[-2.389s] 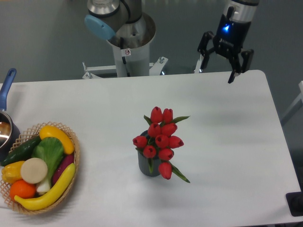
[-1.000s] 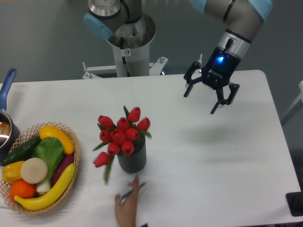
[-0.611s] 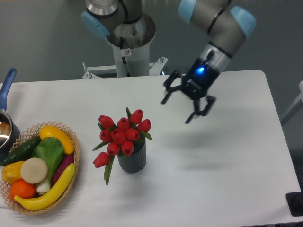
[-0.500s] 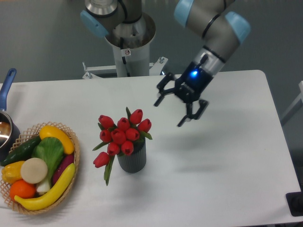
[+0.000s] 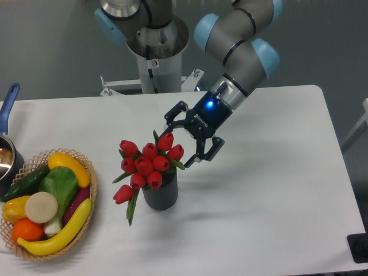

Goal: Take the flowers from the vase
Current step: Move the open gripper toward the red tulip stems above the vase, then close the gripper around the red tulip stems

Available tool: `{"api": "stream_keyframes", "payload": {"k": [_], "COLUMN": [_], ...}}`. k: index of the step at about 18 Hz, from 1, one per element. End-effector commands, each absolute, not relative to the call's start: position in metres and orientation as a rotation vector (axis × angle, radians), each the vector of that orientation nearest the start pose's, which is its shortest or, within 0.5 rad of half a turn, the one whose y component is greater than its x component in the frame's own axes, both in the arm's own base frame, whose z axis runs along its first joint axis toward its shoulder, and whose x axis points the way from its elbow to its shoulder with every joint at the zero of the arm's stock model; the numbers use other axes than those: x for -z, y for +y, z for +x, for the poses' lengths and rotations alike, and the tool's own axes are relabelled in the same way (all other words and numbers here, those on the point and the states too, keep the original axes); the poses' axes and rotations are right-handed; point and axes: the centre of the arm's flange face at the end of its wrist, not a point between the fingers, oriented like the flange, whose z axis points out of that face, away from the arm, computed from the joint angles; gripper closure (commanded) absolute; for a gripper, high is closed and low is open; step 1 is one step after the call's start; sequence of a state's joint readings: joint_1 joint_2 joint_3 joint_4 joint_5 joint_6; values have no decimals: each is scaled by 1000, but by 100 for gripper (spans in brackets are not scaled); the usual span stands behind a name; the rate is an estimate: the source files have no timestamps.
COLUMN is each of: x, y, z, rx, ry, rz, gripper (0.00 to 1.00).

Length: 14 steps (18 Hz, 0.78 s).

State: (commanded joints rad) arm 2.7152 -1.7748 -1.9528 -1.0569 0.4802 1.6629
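Your gripper (image 5: 187, 140): jaws spread, holding nothing, just right of the flowers (image 5: 147, 165) | flowers in the vase (image 5: 160, 195), mid-table; blooms hide its rim | pot (image 5: 7, 150) cropped at left edge.

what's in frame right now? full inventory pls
flowers: one bunch, red buds with green stems, standing in the vase
vase: 1, dark grey, table centre-left
basket: 1, woven tan, left edge, holding yellow, green, orange, purple and white vegetables
pot: 1, blue handle, far left, cut off
table: 1, white
gripper: 1, black, open, just right of the top buds
arm: 1, grey with blue caps, reaching in from above
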Motion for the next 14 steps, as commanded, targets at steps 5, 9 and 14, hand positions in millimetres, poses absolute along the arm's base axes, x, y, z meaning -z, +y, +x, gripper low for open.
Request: {"api": "stream_keyframes", "payload": {"k": [5,9,14], "x": [-302,-297,-292], "y": [437,451,458], "z": [-359,-357,-351], "rx": [298,285,301], "ry": [506,502,518], "rz": [-2001,-2000,-1998], "gripper": [0,0,6]}}
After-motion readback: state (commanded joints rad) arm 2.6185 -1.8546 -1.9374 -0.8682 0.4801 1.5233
